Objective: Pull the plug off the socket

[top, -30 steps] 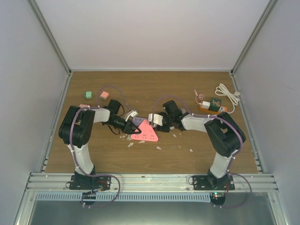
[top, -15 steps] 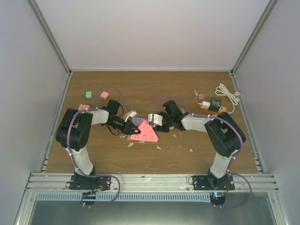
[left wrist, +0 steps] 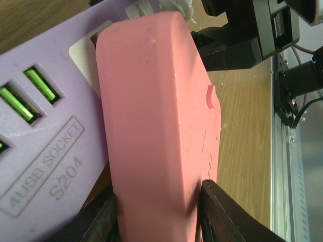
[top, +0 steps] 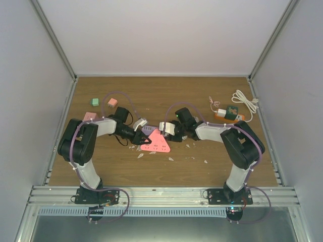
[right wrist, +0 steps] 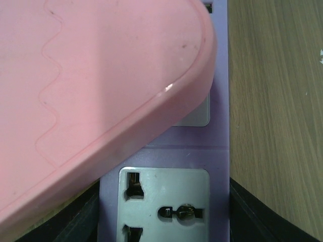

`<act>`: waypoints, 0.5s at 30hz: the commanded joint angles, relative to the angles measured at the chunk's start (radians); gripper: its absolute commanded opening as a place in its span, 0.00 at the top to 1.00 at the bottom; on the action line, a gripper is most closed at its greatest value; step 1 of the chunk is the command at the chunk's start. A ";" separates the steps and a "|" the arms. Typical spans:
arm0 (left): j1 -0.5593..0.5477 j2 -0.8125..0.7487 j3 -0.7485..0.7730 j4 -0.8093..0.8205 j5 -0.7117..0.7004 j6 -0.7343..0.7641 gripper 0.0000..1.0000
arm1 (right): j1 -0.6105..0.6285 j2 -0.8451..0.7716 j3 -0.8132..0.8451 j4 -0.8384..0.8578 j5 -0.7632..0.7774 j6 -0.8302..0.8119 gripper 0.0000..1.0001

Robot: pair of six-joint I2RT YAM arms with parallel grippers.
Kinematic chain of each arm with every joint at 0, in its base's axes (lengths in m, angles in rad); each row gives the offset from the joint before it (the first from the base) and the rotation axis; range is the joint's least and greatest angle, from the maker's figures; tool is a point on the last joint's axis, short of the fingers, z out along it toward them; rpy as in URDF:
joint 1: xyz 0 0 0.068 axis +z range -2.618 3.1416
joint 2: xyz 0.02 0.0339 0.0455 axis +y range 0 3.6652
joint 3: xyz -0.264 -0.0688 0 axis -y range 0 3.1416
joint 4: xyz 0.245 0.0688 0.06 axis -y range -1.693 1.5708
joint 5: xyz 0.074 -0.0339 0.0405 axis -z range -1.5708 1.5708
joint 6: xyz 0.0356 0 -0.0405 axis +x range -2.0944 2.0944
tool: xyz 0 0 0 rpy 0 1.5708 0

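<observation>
Progress from above looks nil: socket [top: 229, 117], purple and boxy, sits near the middle of the wooden table [top: 202, 96], pink plug apparently seated, the right hand gripping it. Mid-table the left hand [top: 143, 135] and right hand [top: 165, 130] meet at a pink triangle [top: 157, 143]. Left wrist: fingers [left wrist: 227, 217] clamp that smooth, rounded plastic. Right wrist: the right hand pinches the matte purple strip [right wrist: 217, 151] beneath it

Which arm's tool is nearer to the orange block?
Right. The right tool, on the purple strip, is left of the orange block; the left tool, on the pink triangle, is farther left.
</observation>
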 commanded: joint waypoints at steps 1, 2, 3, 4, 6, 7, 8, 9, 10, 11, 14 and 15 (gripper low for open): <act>-0.014 0.066 0.042 0.045 -0.015 0.032 0.67 | 0.006 -0.009 0.011 -0.014 0.011 0.032 0.67; -0.008 0.094 0.060 0.017 -0.013 0.033 0.67 | 0.006 -0.009 0.010 -0.014 0.012 0.032 0.67; -0.003 0.105 0.066 0.011 -0.004 0.038 0.66 | 0.006 -0.011 0.010 -0.013 0.013 0.032 0.67; 0.001 0.098 0.059 0.018 0.005 0.040 0.66 | 0.005 -0.013 0.010 -0.014 0.012 0.032 0.67; -0.001 0.048 0.027 0.053 0.013 0.041 0.64 | 0.004 -0.016 0.009 -0.014 0.014 0.033 0.67; -0.003 0.018 0.011 0.076 0.014 0.041 0.63 | 0.002 -0.015 0.010 -0.013 0.014 0.034 0.67; -0.006 -0.004 0.000 0.088 0.013 0.041 0.61 | 0.000 -0.014 0.010 -0.012 0.013 0.034 0.67; -0.008 -0.015 -0.006 0.094 0.014 0.040 0.58 | 0.001 -0.011 0.011 -0.013 0.014 0.034 0.67; -0.010 -0.012 -0.006 0.093 0.014 0.038 0.53 | 0.000 -0.009 0.012 -0.014 0.013 0.032 0.67; -0.009 -0.002 -0.001 0.088 0.016 0.035 0.48 | 0.000 -0.008 0.012 -0.013 0.011 0.032 0.67; -0.007 0.042 0.020 0.067 0.024 0.029 0.33 | 0.000 -0.010 0.012 -0.014 0.008 0.032 0.67; -0.008 0.050 0.025 0.065 0.025 0.028 0.30 | -0.001 -0.012 0.013 -0.014 0.006 0.032 0.67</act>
